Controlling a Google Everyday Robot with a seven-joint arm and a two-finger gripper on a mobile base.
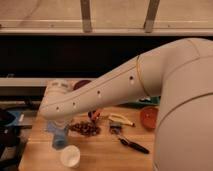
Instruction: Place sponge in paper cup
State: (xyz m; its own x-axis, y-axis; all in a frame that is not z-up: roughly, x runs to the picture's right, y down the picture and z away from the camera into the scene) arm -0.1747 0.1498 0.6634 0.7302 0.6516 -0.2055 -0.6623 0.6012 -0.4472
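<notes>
Nearest the camera, the big white arm (165, 80) fills the right side and reaches down to the left over the wooden tabletop (100, 150). Its hand (56, 126) is at the low left end of the arm. The light blue sponge (59, 139) is directly under the hand and meets it; I cannot tell if the hand is grasping it or has released it. The white cup (70, 156) stands upright just right of the hand and closer to the camera, near the sponge. Further right lie a dark cluster (85, 129), then a banana (121, 119) and a black utensil (132, 145). An orange-red bowl (148, 117) is farthest right, partly behind the arm.
</notes>
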